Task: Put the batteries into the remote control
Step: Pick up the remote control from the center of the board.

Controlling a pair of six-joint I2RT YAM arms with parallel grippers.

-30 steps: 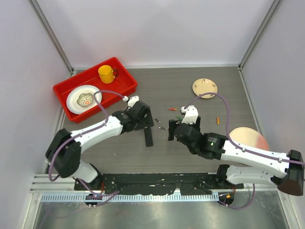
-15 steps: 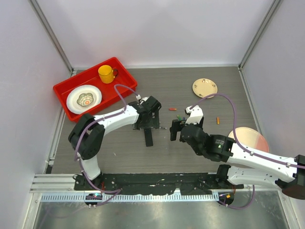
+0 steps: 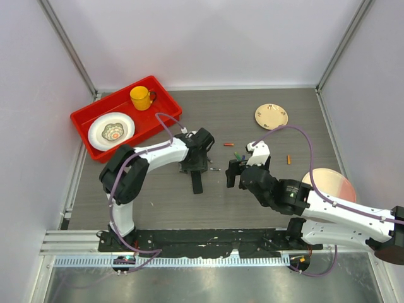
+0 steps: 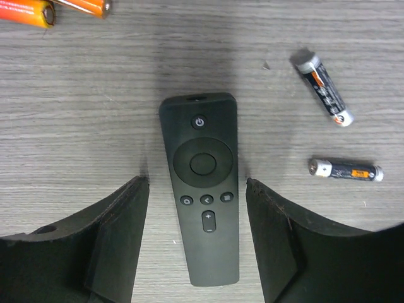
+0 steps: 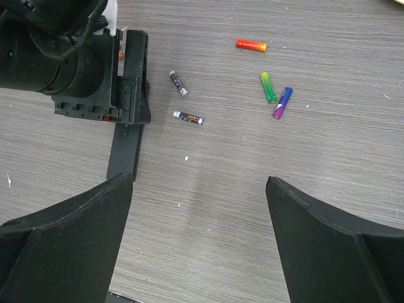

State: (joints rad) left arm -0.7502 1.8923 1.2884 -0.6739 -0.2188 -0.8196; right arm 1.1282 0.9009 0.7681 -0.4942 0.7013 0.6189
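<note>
remote control (image 4: pixel 201 145) lies buttons-up on the surface (image 4: pixel 76 95), long axis pointing straight into the nearer left tool (image 4: pixel 197 186), which straddles it parted, touching nothing; right tool (image 5: pixel 199 183) hangs wide apart and empty near the loose batteries (image 5: pixel 188 117).

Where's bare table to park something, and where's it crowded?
Free: the back strip between the red tray and the cream plate, and the front centre strip just nearer than the remote. Crowded: the centre, around the remote and the scattered batteries.
</note>
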